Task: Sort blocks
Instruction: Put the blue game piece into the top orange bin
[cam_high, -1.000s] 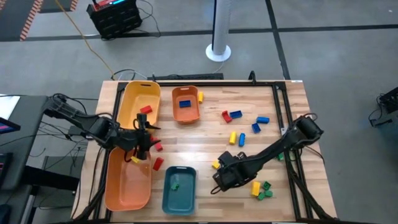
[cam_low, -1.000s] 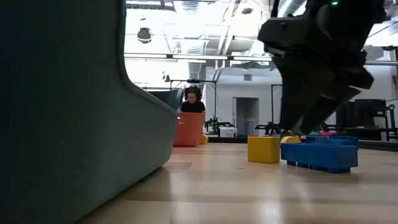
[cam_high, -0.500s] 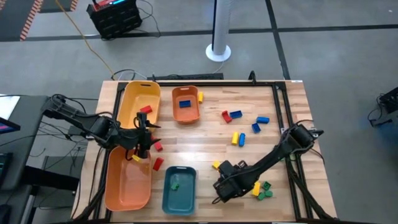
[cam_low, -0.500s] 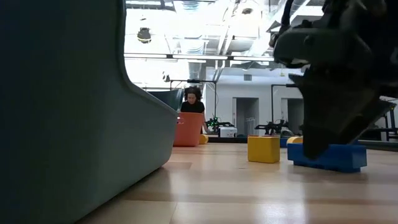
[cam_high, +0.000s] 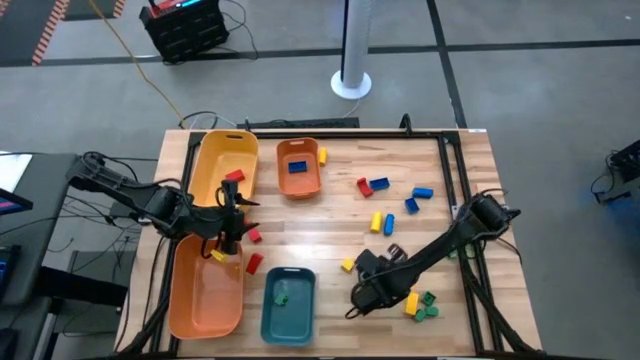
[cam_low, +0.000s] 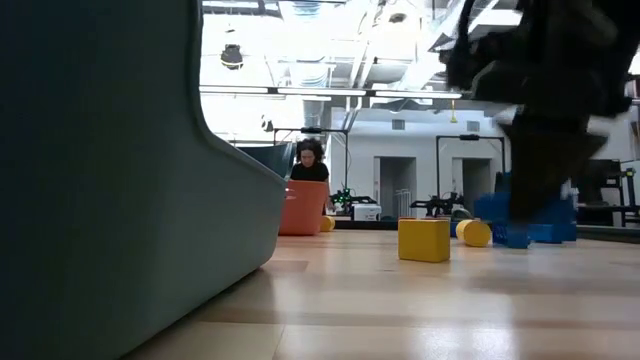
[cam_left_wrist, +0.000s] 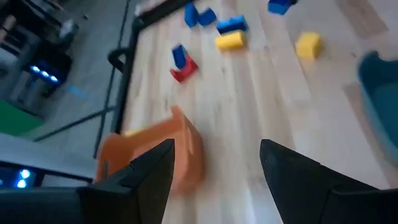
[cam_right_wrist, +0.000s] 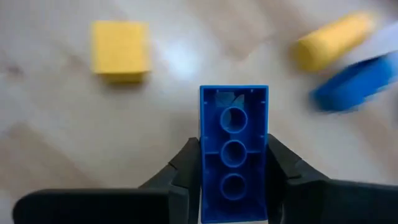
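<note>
While the wooden table carries everything, the biggest things on it are the trays: a yellow tray at the far left, an orange tray at the near left, a teal tray at the near edge w/ one green block inside, and a smaller orange tray near the far edge w/ one blue block inside. The left gripper hangs between the yellow tray and the big orange tray, fingers apart and holding nothing; in the left wrist view its two dark fingers stand wide w/ bare wood between. The right gripper is over the near-middle of the table, right of the teal tray, and its fingers are clamped on a blue brick; the right wrist view shows this brick held by its long sides, hollow underside facing the camera, lifted off the wood. In the low view it hangs in the air under the gripper. Just beside it on the table lies a yellow block. Loose blocks are at centre-right: red, blue, blue, yellow. Near the right gripper, a yellow and green pieces lie together. Red blocks lie near the left gripper.
</note>
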